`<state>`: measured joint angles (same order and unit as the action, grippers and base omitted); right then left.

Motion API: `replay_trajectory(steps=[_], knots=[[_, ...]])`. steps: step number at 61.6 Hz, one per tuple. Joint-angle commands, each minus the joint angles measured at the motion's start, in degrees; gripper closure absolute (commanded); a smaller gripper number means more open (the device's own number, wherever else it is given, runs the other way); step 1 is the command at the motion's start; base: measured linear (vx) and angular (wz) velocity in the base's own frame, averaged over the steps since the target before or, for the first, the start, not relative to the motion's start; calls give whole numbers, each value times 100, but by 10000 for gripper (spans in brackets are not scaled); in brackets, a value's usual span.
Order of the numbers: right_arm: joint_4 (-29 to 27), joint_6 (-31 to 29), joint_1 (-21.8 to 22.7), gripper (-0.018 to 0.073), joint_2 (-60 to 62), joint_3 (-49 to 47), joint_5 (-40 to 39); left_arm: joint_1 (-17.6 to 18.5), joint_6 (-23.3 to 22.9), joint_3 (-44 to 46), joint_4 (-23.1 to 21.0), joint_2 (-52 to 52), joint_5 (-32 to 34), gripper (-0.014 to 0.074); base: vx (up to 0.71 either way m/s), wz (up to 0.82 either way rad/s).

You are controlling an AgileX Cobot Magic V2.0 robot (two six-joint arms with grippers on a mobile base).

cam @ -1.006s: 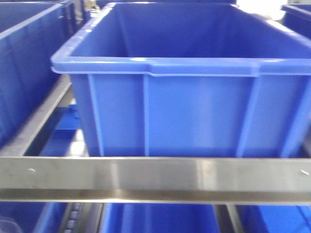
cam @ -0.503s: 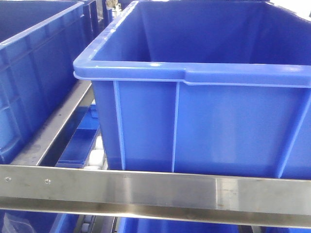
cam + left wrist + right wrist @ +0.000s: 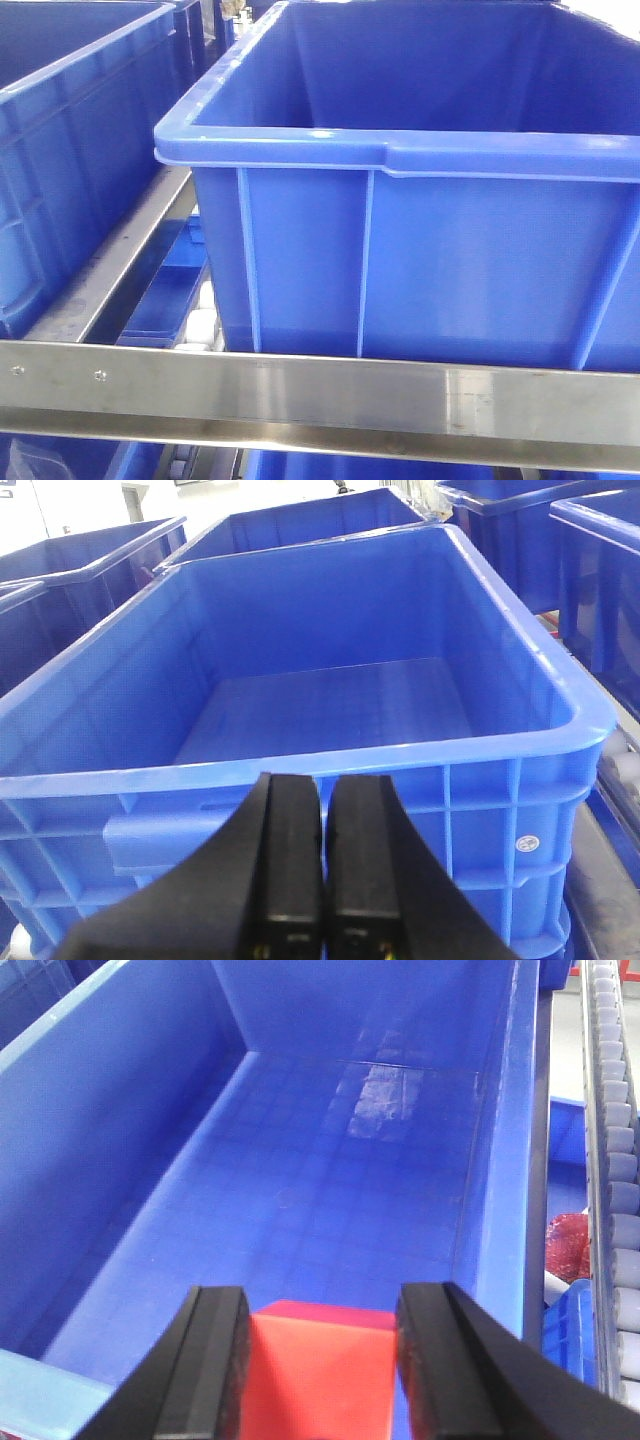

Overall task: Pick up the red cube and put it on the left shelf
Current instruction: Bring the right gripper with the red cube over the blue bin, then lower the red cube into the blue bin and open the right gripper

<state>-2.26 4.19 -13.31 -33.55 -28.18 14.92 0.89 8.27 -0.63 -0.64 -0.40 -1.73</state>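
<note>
In the right wrist view the red cube (image 3: 318, 1370) sits between both black fingers of my right gripper (image 3: 320, 1310), which is shut on it, hanging over the inside of a deep-blue crate (image 3: 150, 1160). In the left wrist view my left gripper (image 3: 322, 790) is shut with nothing in it, just in front of the near wall of a blue crate (image 3: 480, 810). The front view shows the left shelf's steel rail (image 3: 300, 395) across the bottom and a blue crate (image 3: 450, 260) behind it. Neither gripper appears in the front view.
More blue crates (image 3: 60, 150) stand to the left on the rack. White rollers (image 3: 615, 1160) run along the right of the held cube's crate, with a red object (image 3: 570, 1245) below them. Further crates (image 3: 590, 570) fill the right of the left wrist view.
The front view shifted left and slightly closer between one second and half a second ago: the crate moved right in frame. Since then it has barely changed.
</note>
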Motion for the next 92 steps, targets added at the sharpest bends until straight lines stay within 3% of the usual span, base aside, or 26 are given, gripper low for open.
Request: replay_trajectory(steps=[1, 42, 53, 68, 73, 76, 82, 85, 88, 92], knots=[[55, -25, 28, 509, 10, -175, -489, 31, 3, -126, -27, 40, 521, 491, 0, 0], [55, -25, 28, 509, -134, -204, -637, 31, 3, -126, -27, 40, 521, 491, 0, 0], [55, -25, 28, 509, -1137, -738, -657, 31, 3, -126, -27, 40, 521, 491, 0, 0], [55, -25, -117, 498, -3065, -2208, -490, 31, 3, -126, -27, 40, 521, 491, 0, 0], [55, -25, -267, 423, -3561, -2648, -327, 31, 3, -126, -27, 40, 521, 491, 0, 0], [55, -25, -384, 334, -3836, -2899, -257, 31, 3, -126, -27, 40, 521, 491, 0, 0], [55, -25, -569, 71, -4300, -3306, -249, 31, 3, -126, -27, 40, 521, 491, 0, 0], [55, -25, -622, -11, -4437, -3413, -261, 31, 3, -126, -27, 40, 521, 491, 0, 0], [55, -25, -645, -62, -4559, -3503, -261, 31, 3, -126, -27, 40, 521, 491, 0, 0], [55, -25, -672, -65, -4653, -3542, -278, 31, 3, -126, -27, 40, 521, 491, 0, 0]])
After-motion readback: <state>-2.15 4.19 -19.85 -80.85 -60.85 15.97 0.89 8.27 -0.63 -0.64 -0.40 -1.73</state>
